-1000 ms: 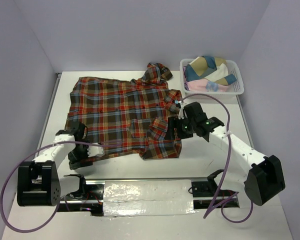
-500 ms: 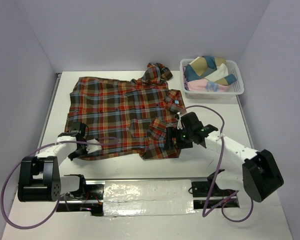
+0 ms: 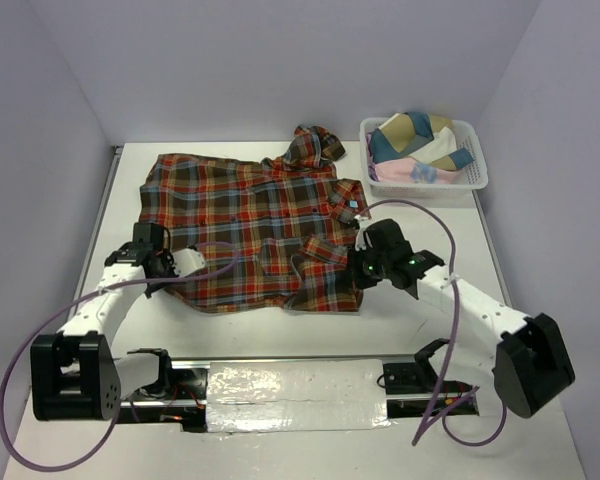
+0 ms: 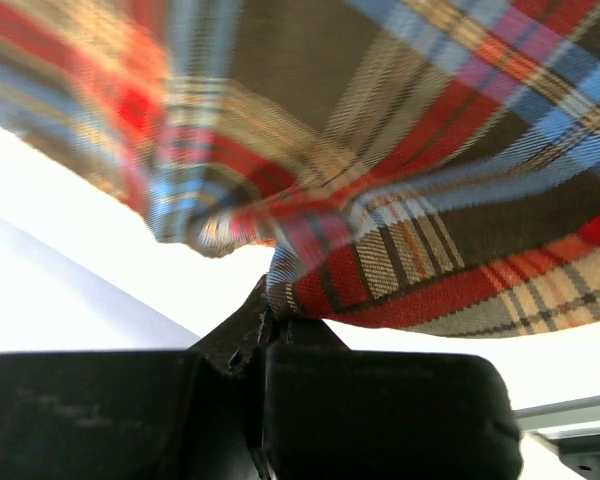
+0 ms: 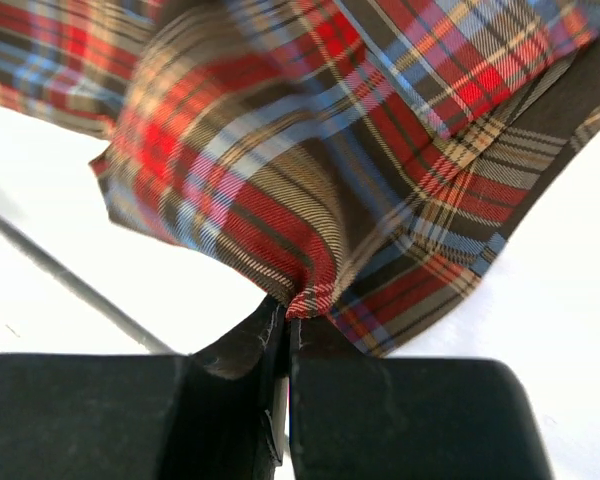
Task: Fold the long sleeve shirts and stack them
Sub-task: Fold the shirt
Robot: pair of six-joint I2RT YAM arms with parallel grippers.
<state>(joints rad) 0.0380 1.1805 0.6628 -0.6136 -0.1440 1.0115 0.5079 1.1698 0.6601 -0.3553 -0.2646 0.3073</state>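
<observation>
The white table [image 3: 270, 328] carries the plaid shirt [image 3: 250, 225], which lies spread front-up across its left and middle, collar toward the right and hem toward the left. The near side is what has just changed. A second ago both claws stood open at it; now the left gripper [image 3: 173, 262] is clamped on the hem's near corner and has drawn it up and inward from the near-left edge, while the right gripper [image 3: 364, 264] is pinched on the cloth by the near shoulder. Both wrist views show cloth bunched between closed black fingers [image 4: 380, 410]. I judge this the start of the first fold, near side carried toward the far side (nothing is folded or stacked yet).

The table is smooth, matte and flat. The shirt is soft woven flannel in red-orange, brown and blue checks, with a row of buttons down the front and a chest pocket; it drapes and puckers where it is gripped, so it will likely sag between the two holds. At the far-right corner sits a white slotted plastic basket [image 3: 450, 183], rigid and rectangular, holding more crumpled garments [image 3: 420, 140] in blue, tan and pink. The finger pads are blocky, dark and dull.
</observation>
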